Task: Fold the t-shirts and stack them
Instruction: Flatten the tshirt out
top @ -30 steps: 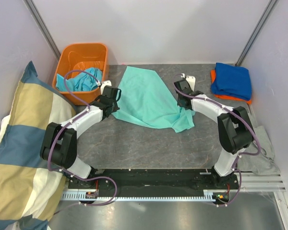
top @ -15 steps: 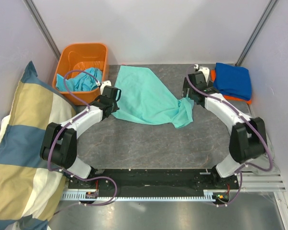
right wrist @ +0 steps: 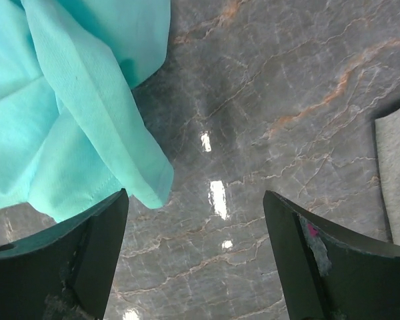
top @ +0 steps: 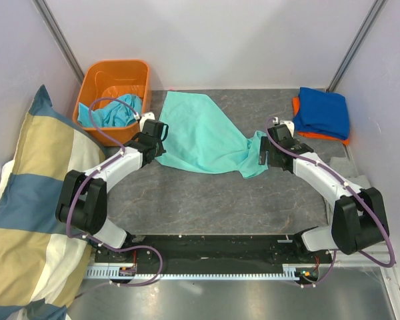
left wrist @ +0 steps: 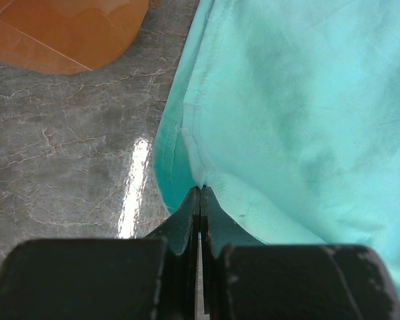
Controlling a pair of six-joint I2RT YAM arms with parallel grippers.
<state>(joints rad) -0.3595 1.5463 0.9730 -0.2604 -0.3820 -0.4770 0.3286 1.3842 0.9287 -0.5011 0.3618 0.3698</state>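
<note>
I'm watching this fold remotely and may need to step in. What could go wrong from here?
The left claw is shut on just the hem of the mint t-shirt, so a pull might slip it free. The right claw hangs open and empty beside the shirt's bunched right corner; folding before that corner is spread would likely trap creases.

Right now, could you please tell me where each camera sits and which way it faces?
Top external: above and behind the arms, looking down on the table; both arms and their bases show.
Left wrist: on the left arm, looking down past the left gripper, shut on the edge of the mint-teal t-shirt; orange bin beyond.
Right wrist: on the right arm, looking down through the open right gripper at the table; grey cloth at right.
Shared: all three show that t-shirt.
</note>
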